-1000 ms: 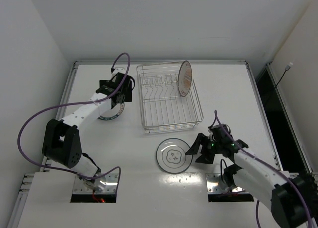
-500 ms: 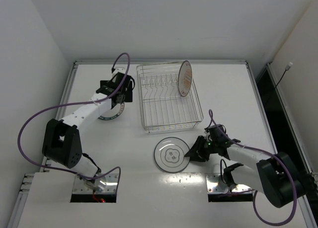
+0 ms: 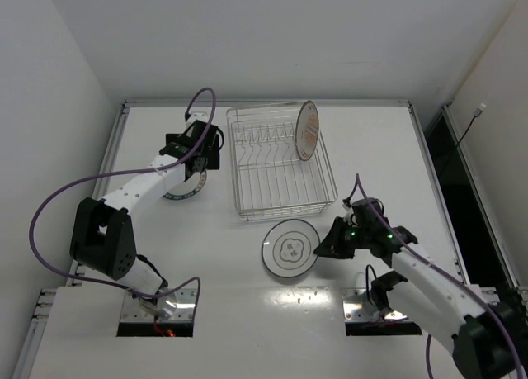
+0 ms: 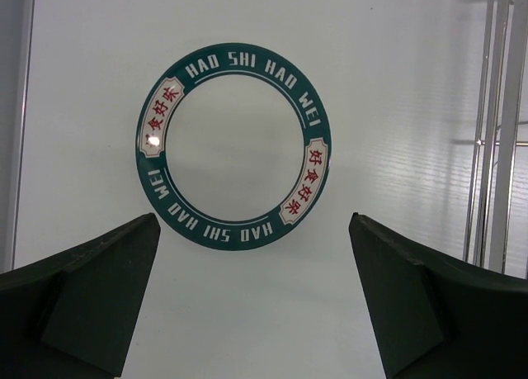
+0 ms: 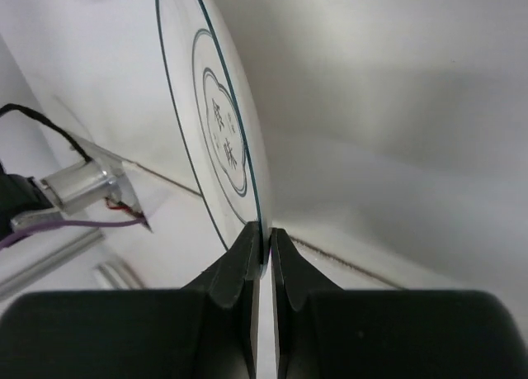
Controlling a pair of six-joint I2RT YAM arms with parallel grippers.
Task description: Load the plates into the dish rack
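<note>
A dark-rimmed plate (image 3: pixel 289 248) with a small central motif is at the table's front, just below the dish rack (image 3: pixel 280 160). My right gripper (image 3: pixel 323 247) is shut on its right rim; in the right wrist view the fingers (image 5: pixel 245 259) pinch the rim of that plate (image 5: pixel 219 139). An orange sunburst plate (image 3: pixel 307 130) stands upright in the rack's tines at the right. A green-rimmed plate (image 4: pixel 233 145) lies flat left of the rack, partly hidden under my left gripper (image 3: pixel 200 154). In its wrist view the left gripper (image 4: pixel 252 222) hangs wide open above the plate, holding nothing.
The rack's wire side (image 4: pixel 495 123) runs close to the right of the green-rimmed plate. Raised table edges border the left (image 3: pixel 111 148) and right (image 3: pixel 429 164). Purple cables loop from both arms.
The right gripper has closed onto the dark-rimmed plate's right rim, and the plate has shifted slightly toward the rack. The left arm has not moved.
</note>
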